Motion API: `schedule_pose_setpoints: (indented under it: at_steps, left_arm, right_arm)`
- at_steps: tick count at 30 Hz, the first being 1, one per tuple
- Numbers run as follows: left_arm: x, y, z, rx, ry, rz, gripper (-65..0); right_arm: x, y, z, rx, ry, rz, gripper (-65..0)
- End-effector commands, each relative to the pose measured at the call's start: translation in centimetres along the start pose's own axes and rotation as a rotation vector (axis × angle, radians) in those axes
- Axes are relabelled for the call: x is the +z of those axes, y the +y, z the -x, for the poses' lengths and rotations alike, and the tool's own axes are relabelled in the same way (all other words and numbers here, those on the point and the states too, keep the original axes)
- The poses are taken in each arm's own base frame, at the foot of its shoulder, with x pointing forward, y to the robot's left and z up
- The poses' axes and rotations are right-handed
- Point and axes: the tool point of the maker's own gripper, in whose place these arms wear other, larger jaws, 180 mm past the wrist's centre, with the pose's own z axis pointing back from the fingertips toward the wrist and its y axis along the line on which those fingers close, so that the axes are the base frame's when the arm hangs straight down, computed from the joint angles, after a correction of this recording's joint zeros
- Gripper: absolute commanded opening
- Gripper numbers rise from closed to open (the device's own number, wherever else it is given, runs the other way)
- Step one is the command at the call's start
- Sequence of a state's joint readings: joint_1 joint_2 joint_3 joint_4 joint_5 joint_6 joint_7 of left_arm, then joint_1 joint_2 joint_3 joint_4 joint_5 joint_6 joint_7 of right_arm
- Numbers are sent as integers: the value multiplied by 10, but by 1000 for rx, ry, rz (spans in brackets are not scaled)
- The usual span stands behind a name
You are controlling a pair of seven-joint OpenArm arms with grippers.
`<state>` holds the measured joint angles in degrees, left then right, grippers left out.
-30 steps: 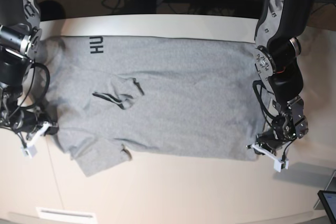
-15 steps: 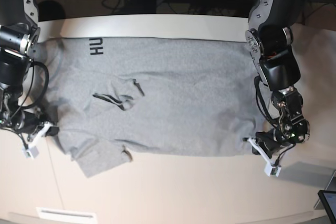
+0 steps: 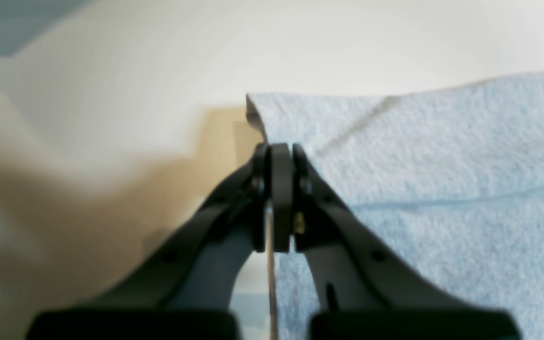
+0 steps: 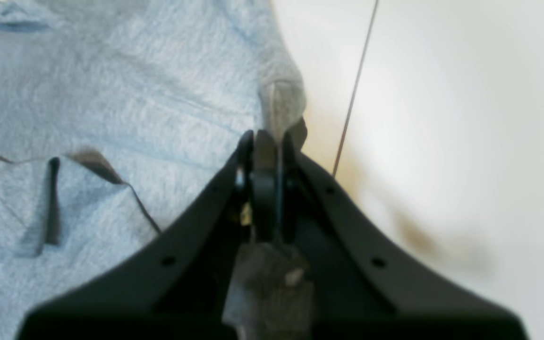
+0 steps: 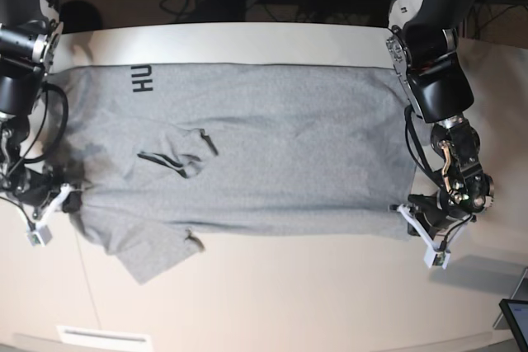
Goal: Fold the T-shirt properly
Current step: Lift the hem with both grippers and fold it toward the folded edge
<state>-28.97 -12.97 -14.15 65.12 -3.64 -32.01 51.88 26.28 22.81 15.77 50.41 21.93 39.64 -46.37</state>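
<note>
Two grippers are clamped on the T-shirt [image 5: 247, 154], spread over the pale surface [image 5: 272, 302]. Since the earlier frames the cloth has slid toward nine o'clock and pulled tauter, probably a straightening tug before folding. Left gripper [image 5: 410, 218] pinches the five o'clock hem corner; right gripper [image 5: 66, 197] pinches the eight o'clock edge.

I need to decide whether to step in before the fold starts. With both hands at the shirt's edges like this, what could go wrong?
1. The left hand pinches only the very corner of the T-shirt, so the fabric may slip out.
2. The collar area is bunched, so creases could get folded in.
3. The sleeve sticks out past the side edge and may trail, folding unevenly.
</note>
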Motion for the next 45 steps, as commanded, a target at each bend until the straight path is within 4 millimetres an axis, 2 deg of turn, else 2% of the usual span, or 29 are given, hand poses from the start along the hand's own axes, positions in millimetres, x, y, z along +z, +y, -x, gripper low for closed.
schedule_pose_setpoints:
  at_steps: [1,6,15,25,29,31,34,37,45]
  left_arm:
    - [9,9,-23,-14,-63,-21,-650]
    - [18,4,-22,-40,-65,15,-650]
    - [40,12,-16,-81,-68,-11,-650]
    - [38,10,0,-84,-38,-8,-650]
    - [45,11,-8,-102,-64,-23,-650]
    - [49,11,-4,-112,-44,-31,-650]
    - [59,12,-12,-134,-61,-53,-650]
    - [61,12,-12,-139,-51,-59,-650]
    - [61,7,10,-148,-7,-53,-650]
  right_arm:
    - [11,-8,-27,20,-70,14,-650]
    - [11,-8,-23,16,-64,14,-650]
    - [11,-8,-16,15,-56,15,-650]
    - [25,4,-21,71,-120,11,-650]
    - [37,-9,-21,12,-161,15,-650]
    - [37,-9,-15,5,-154,16,-650]
    - [37,-10,-12,7,-145,17,-650]
    - [38,-14,-5,6,-110,24,-650]
    - [40,-17,5,11,-34,32,-650]
